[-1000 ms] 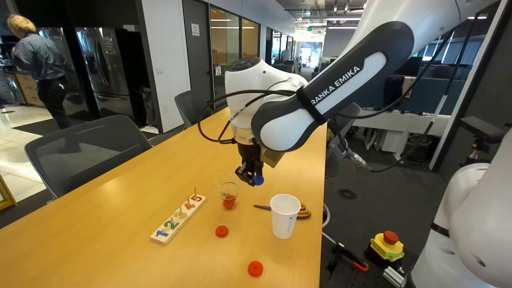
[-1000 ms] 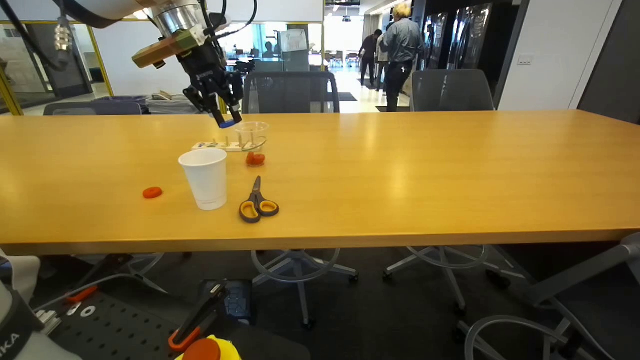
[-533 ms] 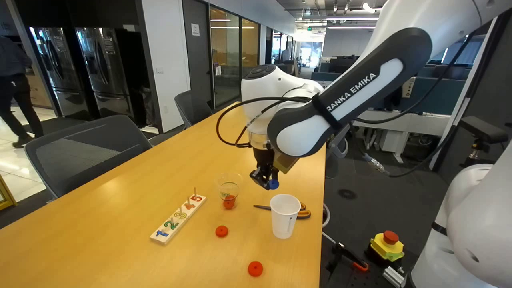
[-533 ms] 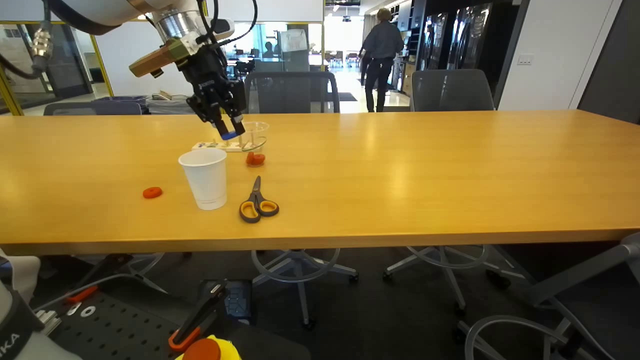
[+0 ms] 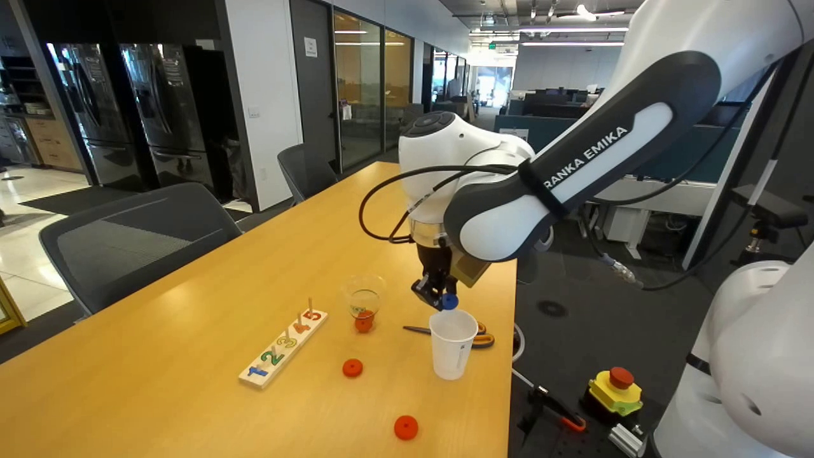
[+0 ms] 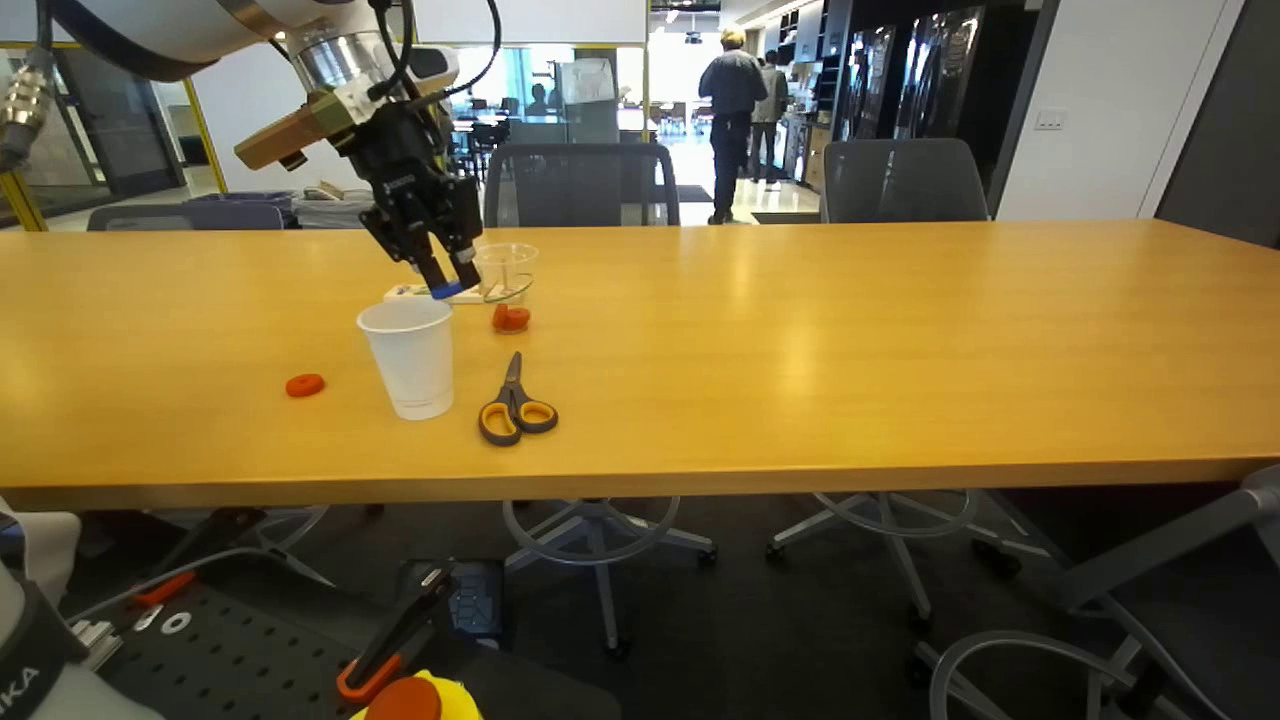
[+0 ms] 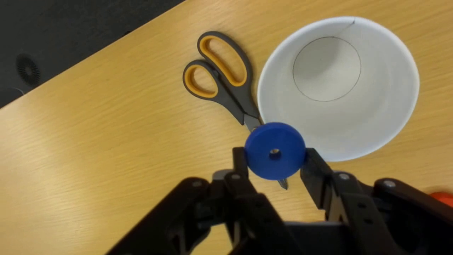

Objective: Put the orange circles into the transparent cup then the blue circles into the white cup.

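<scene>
Blue circle (image 7: 275,136) has moved closer to the white cup (image 5: 450,353), clamped by its edges in the gripper (image 7: 275,156), near the rim, not centred over the mouth. Step looks like blue-into-white. Next: shift over, then release. Two orange circles (image 5: 352,367) loose on the table (image 5: 299,420), others in the transparent cup (image 5: 364,302).

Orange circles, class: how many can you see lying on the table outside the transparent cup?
2. In an exterior view, one orange circle lies between the numbered board and the white cup; another orange circle lies closer to that camera. The robot arm may hide more.
</scene>
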{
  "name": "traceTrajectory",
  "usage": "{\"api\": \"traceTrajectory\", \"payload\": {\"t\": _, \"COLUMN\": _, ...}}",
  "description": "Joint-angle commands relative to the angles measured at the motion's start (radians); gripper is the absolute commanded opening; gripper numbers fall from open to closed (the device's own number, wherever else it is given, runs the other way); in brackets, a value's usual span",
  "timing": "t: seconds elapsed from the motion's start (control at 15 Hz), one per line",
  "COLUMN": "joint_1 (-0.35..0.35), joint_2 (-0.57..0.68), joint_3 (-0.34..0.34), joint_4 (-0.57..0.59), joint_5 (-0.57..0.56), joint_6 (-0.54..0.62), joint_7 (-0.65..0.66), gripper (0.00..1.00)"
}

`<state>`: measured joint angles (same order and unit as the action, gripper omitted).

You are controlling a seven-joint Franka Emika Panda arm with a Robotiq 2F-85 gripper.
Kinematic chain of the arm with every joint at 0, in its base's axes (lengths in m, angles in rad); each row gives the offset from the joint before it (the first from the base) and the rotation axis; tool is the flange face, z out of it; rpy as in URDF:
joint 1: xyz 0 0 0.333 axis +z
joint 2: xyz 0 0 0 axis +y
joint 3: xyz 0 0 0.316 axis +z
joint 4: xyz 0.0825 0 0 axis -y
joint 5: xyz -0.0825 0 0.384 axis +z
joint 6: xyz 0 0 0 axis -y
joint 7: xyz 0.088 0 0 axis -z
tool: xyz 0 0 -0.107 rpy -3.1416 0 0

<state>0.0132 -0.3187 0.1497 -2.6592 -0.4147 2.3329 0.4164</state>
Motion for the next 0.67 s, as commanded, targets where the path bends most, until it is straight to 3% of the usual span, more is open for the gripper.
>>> {"api": "traceTrajectory", "payload": {"t": 0.0, "joint_1": -0.001, "joint_2": -0.074, "joint_3": 0.009, "joint_4": -0.057, "joint_5": 0.011, "joint_6": 0.018, "joint_7": -0.011, "gripper": 0.25}}
{"api": "traceTrajectory", "payload": {"t": 0.6, "joint_1": 0.042, "joint_2": -0.095, "joint_3": 0.000, "joint_4": -0.090, "joint_5": 0.127, "joint_6": 0.061, "joint_7": -0.126, "gripper": 0.26}}
